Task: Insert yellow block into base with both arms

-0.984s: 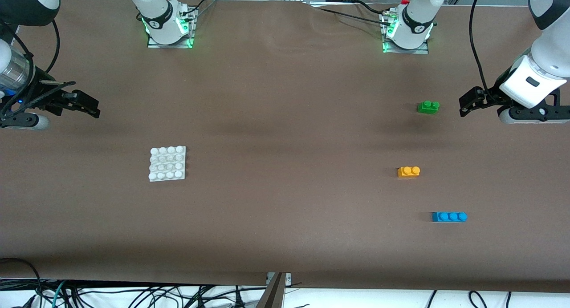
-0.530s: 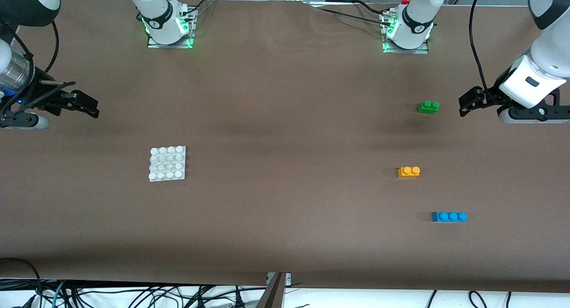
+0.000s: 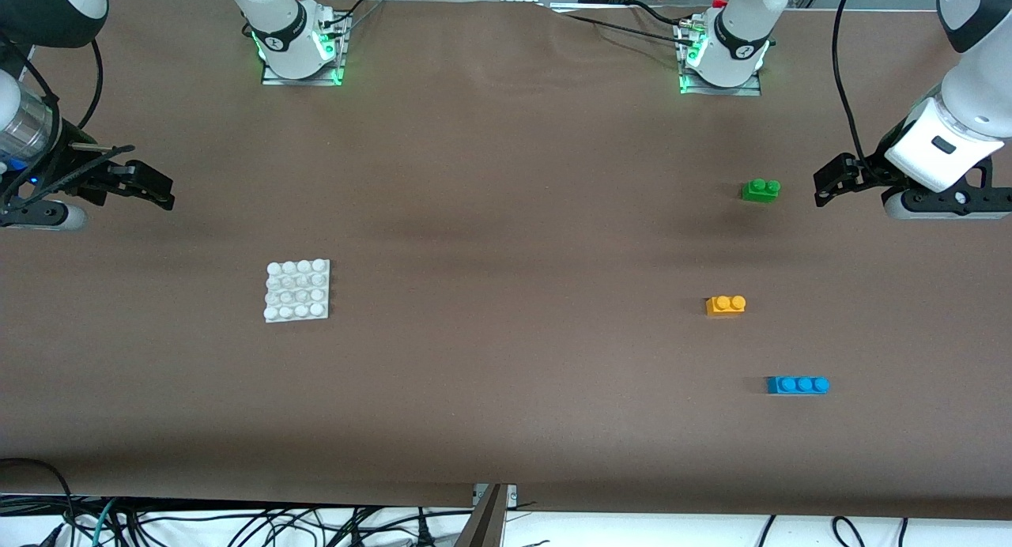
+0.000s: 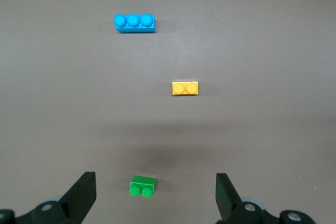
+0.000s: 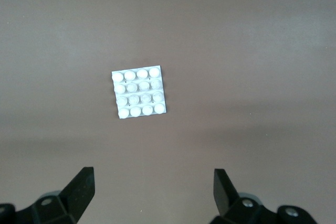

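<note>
The yellow block (image 3: 725,304) lies on the brown table toward the left arm's end, and also shows in the left wrist view (image 4: 185,88). The white base (image 3: 297,290) lies flat toward the right arm's end, and also shows in the right wrist view (image 5: 139,93). My left gripper (image 3: 830,183) hangs open and empty above the table near the green brick, its jaws wide apart in its wrist view (image 4: 155,183). My right gripper (image 3: 158,193) hangs open and empty over the table's right-arm end, apart from the base, jaws wide apart (image 5: 152,178).
A green two-stud brick (image 3: 760,190) lies farther from the front camera than the yellow block and shows in the left wrist view (image 4: 143,186). A blue three-stud brick (image 3: 797,385) lies nearer the camera (image 4: 135,22). Cables run along the table's near edge.
Both grippers have shifted only very slightly. The bricks and the base have not moved.
</note>
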`<state>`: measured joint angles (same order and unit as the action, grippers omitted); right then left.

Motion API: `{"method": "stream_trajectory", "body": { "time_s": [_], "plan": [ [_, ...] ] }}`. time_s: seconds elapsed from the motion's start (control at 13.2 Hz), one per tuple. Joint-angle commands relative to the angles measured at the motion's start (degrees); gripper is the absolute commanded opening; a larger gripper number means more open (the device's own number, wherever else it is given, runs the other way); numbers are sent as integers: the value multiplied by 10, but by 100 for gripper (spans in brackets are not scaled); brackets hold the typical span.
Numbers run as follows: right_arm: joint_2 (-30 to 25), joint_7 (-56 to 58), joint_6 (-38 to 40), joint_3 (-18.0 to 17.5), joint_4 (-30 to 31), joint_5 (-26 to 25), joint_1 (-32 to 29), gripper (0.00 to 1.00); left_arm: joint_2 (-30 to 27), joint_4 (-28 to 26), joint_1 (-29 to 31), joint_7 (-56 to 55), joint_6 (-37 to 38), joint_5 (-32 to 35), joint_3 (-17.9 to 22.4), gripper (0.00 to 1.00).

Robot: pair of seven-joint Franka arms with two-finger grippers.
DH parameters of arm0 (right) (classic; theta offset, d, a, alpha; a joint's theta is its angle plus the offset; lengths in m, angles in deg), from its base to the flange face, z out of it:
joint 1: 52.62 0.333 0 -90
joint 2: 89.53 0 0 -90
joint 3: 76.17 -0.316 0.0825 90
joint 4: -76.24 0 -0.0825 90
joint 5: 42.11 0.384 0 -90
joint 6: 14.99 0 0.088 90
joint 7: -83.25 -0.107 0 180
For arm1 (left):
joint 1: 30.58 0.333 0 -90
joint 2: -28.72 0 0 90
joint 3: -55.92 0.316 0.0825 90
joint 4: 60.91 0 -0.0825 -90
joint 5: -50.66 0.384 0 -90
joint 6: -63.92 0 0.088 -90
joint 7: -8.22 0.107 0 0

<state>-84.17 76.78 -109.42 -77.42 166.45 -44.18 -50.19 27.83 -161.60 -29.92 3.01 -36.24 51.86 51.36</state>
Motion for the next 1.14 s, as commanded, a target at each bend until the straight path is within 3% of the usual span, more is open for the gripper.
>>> {"method": "stream_trajectory", "body": {
  "time_s": [0.0, 1.06],
  "plan": [
    [4, 3, 3, -3, -11, -7, -2, 100, 4, 14, -1, 14, 13, -16, 2, 100],
    [12, -1, 4, -5, -11, -8, -1, 100, 4, 15, -1, 11, 15, -16, -4, 100]
  ]
}}
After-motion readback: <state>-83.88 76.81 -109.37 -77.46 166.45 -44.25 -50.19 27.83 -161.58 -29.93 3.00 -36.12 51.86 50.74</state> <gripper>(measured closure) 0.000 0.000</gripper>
